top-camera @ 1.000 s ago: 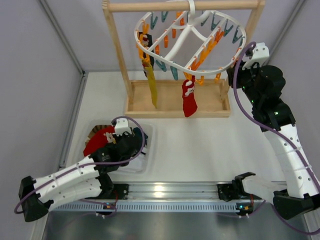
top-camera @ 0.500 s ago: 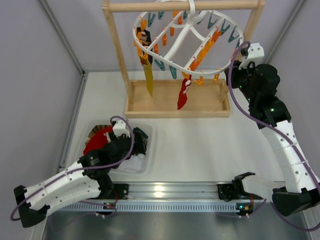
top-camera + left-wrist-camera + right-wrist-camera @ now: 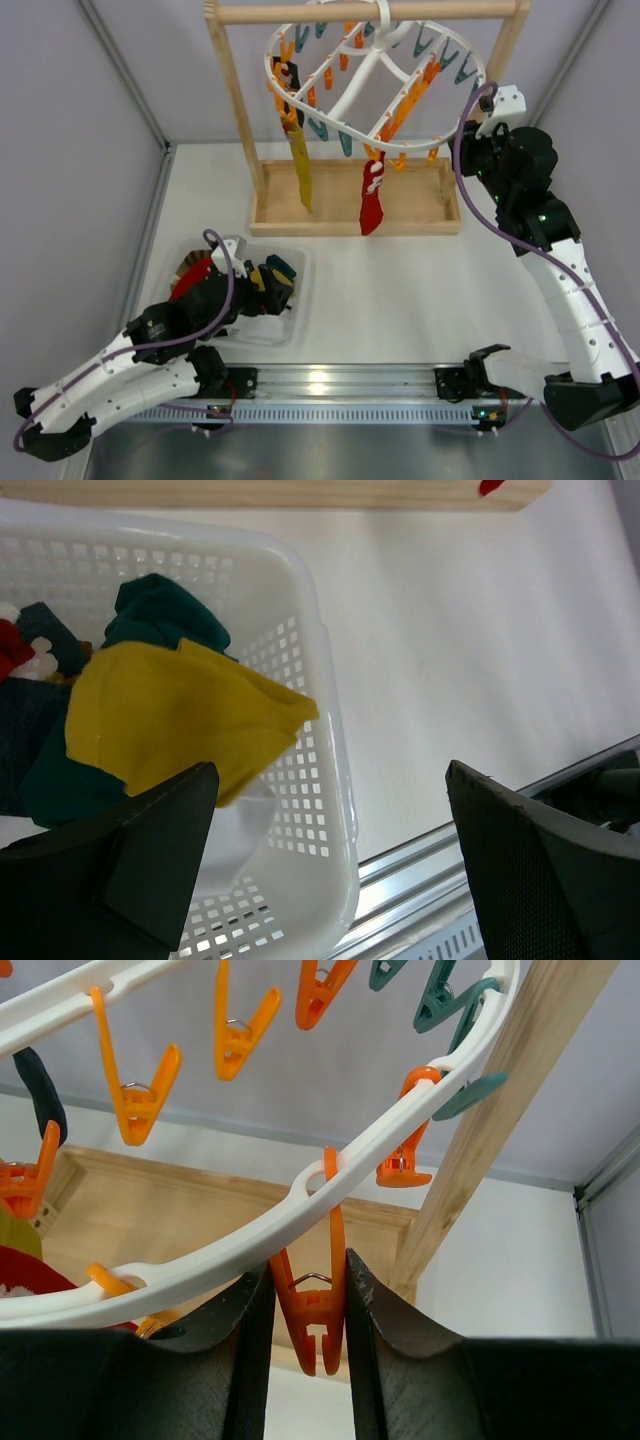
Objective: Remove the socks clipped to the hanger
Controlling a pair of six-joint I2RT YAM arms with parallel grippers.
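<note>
The white hanger [image 3: 372, 68] hangs from the wooden rack. A mustard yellow sock [image 3: 300, 172] and a red sock [image 3: 371, 207] dangle from its clips, and a dark sock [image 3: 40, 1088] is clipped further round. My right gripper [image 3: 308, 1272] is shut on an orange clip [image 3: 318, 1312] under the hanger ring [image 3: 240, 1248], at the ring's right side [image 3: 466, 132]. My left gripper [image 3: 325, 785] is open over the white basket [image 3: 335, 730], holding nothing. A yellow sock [image 3: 165, 720] and a teal sock [image 3: 160, 610] lie inside the basket.
The wooden rack's base [image 3: 355, 222] and right post [image 3: 500, 1110] stand close to my right gripper. A metal rail [image 3: 330, 382] runs along the near table edge beside the basket [image 3: 292, 318]. Grey walls close in on both sides.
My left gripper opened and drew back toward the near left, and a yellow sock now lies in the basket. The hanger tipped slightly and the hanging socks swung.
</note>
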